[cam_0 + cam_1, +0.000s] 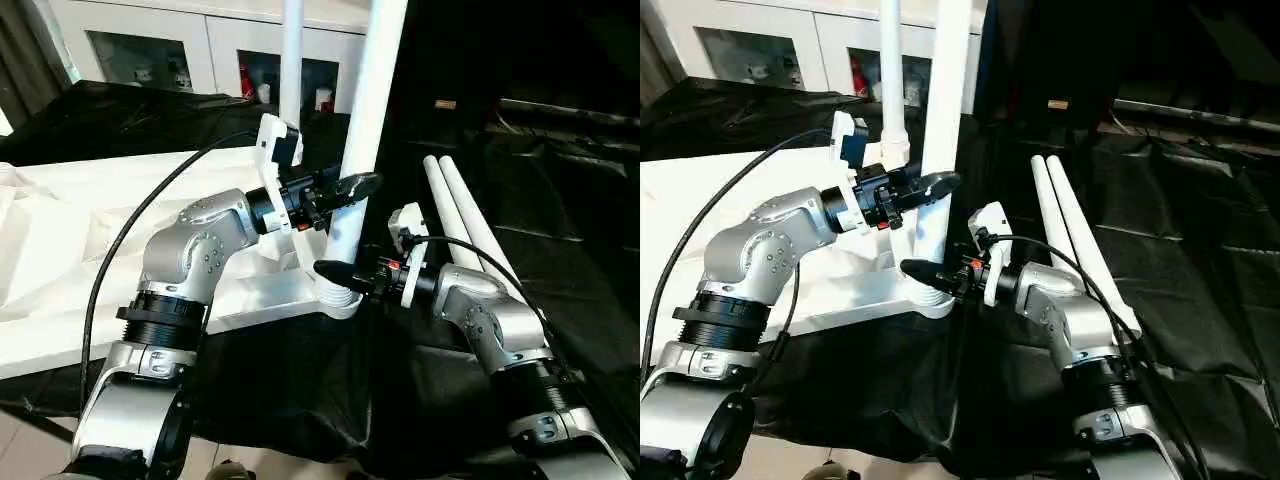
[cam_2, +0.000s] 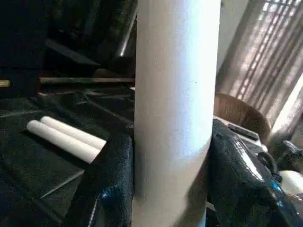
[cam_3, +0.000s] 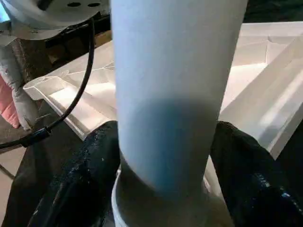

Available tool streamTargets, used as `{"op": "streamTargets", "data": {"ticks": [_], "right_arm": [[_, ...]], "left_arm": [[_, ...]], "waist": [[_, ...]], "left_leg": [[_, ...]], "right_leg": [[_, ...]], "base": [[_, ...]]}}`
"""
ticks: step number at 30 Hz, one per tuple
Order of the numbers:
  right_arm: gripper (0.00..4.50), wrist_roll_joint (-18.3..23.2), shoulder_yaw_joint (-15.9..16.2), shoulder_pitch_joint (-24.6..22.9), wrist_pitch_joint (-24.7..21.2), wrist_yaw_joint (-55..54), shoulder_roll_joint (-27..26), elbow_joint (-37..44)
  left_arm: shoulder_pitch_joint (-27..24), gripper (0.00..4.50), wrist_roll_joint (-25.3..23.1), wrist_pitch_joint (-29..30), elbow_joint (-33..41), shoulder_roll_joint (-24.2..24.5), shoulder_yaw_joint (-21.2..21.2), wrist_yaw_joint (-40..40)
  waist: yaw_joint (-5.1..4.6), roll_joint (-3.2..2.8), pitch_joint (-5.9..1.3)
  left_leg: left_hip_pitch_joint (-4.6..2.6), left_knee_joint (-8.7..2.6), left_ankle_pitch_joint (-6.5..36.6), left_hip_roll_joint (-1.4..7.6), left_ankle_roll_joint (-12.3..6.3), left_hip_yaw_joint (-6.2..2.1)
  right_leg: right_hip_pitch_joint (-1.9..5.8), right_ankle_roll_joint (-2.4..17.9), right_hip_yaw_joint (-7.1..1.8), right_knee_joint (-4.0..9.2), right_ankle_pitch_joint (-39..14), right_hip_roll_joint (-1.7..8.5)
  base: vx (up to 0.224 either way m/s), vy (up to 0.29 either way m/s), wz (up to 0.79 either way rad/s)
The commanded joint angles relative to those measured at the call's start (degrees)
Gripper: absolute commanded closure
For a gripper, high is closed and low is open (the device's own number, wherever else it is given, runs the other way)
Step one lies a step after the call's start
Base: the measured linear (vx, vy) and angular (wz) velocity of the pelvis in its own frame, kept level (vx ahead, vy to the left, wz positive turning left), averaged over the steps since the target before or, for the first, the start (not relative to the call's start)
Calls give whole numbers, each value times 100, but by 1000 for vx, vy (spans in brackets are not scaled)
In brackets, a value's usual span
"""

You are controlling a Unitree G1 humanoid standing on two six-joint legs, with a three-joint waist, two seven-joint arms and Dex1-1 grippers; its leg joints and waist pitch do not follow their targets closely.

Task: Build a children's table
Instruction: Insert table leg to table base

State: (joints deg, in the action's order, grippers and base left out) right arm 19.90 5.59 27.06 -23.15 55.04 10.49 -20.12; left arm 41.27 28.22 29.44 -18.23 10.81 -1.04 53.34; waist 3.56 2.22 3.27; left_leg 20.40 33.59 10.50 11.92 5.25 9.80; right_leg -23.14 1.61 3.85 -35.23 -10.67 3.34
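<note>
L gripper: jaws pinch the near upright leg partway up its shaft; in the L wrist view both black fingers press on the white tube, one each side. R gripper: down low at the same leg's foot, just above the corner socket. Its jaws straddle the tube, but whether they press on it or stand slightly off, can't tell; in the R wrist view the pads sit close at both sides.

Outward from there: seen from the head, the leg stands at about 12 o'clock from the R gripper, rising out of the socket and leaning a touch toward 1 o'clock. A 2nd upright leg stands behind it, at roughly 11 o'clock, in the far corner. Two spare legs lie side by side, touching, on the black cloth at about 2 o'clock from the R gripper, well apart from the top.

The table top lies upside down on the cloth-covered desk, at 9 o'clock from the grippers, ribbed underside up.

Progress, as I judge it: about halfway. Two legs up, the near one prob. not fully seated since both grippers are on it; two legs left to fit, then the table needs flipping.

Looks: all white plastic, smooth tapered tube legs, top w/ raised rim, ribs and round sockets. No damage visible.
</note>
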Motion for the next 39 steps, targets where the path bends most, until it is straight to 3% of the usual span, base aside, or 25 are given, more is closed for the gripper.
{"op": "streamTargets", "data": {"ticks": [1,9,19,29,31,35,39], "right_arm": [[146,-17,-21,116,-122,-103,69,111],[146,72,18,158,-396,-88,61,186],[244,68,52,160,-478,-59,69,213],[255,72,75,150,-477,-49,74,194],[255,69,60,168,-429,-62,59,161],[256,93,-33,238,-282,-121,-6,73],[256,173,-223,341,-145,-269,-86,15]], "left_arm": [[15,266,-58,-50,217,34,-90,112],[-5,266,-12,-30,285,50,-158,206],[-40,266,-22,19,343,104,-179,298],[11,266,-39,-52,298,107,-151,238],[26,210,-16,-59,262,61,-75,130],[27,161,159,119,324,22,123,-46],[54,145,131,-520,228,-103,491,-381]], "waist": [[16,-70,-412],[17,-46,-415],[18,-54,-416],[27,-30,-420],[26,-29,-413],[25,-24,-415],[25,-49,-422]], "left_leg": [[-14,-330,659,104,-192,-2],[-13,-327,601,110,-209,-1],[-13,-327,591,114,-191,-2],[-10,-319,564,107,-200,3],[-9,-321,572,106,-205,4],[-4,-314,573,104,-189,6],[-8,-312,564,107,-204,1]], "right_leg": [[396,1295,-281,363,-415,393],[403,1307,-284,348,-343,401],[399,1294,-283,339,-335,404],[403,1286,-286,337,-340,406],[398,1281,-283,343,-381,405],[399,1292,-285,342,-427,411],[400,1272,-285,340,-358,406]], "base": [[0,0,0],[0,0,0],[0,0,0],[0,0,0],[0,0,0],[0,0,0],[0,0,0]]}}
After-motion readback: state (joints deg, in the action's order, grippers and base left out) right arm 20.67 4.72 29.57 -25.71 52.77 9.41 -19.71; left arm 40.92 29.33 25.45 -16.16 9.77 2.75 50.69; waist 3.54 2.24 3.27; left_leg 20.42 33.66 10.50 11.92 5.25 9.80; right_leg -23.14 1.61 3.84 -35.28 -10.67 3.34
